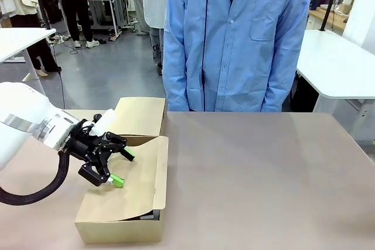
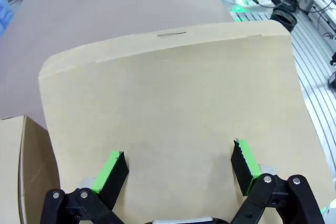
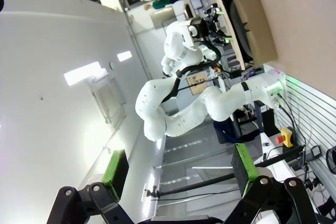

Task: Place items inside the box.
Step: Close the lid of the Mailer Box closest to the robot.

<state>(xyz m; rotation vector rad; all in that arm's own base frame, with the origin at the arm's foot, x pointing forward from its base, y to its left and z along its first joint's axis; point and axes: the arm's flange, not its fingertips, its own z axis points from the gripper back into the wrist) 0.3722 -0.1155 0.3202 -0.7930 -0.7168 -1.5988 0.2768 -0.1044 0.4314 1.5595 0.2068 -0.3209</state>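
While flap seemingly closed, box [image 1: 120,218] under left claw [image 1: 121,168].

Left gripper [image 2: 178,169] jaws spread wide, empty, just above box flap [image 2: 173,114]; table [image 2: 105,9] beyond

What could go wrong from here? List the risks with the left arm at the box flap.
1. The left gripper is open over the near flap of the box; pressing down could crease the curved flap or snag a finger on its edge.
2. The flap covers most of the opening, with only a dark item glimpsed beneath, so the contents could be pinched unseen.
3. The person stands close behind the table.
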